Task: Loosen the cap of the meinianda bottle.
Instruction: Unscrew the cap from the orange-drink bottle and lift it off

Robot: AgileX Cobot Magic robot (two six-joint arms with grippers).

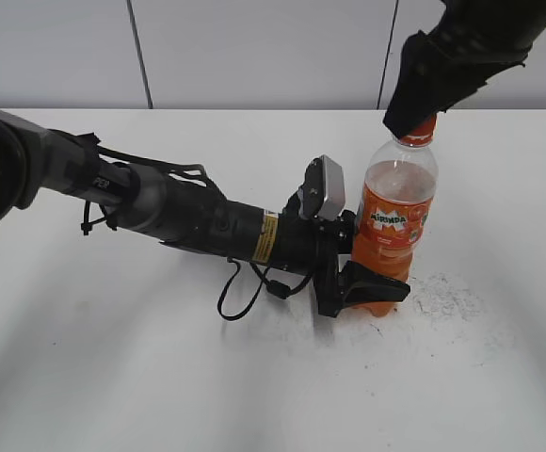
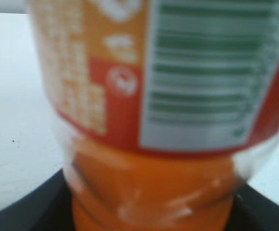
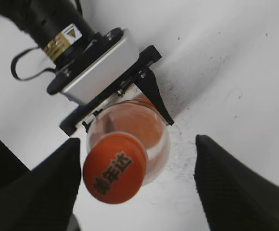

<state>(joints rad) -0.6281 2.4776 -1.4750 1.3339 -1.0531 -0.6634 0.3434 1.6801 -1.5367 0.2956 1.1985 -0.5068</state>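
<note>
The meinianda bottle (image 1: 397,226) stands upright on the white table, orange drink inside, orange Mirinda label facing me. My left gripper (image 1: 367,287) is shut on its lower body; the left wrist view shows the bottle (image 2: 154,144) filling the frame between dark jaws. The orange cap (image 3: 114,167), with dark characters on top, sits on the neck. My right gripper (image 3: 137,183) is open above it, one finger close by the cap's left side, the other well apart on the right. In the exterior view the right gripper (image 1: 419,113) hides only the top of the cap.
The white table (image 1: 113,377) stretches all round. The left arm (image 1: 160,202) lies low across it from the left, with a black cable loop (image 1: 240,297) under it. Dark specks (image 1: 447,297) mark the table right of the bottle. A pale wall stands behind.
</note>
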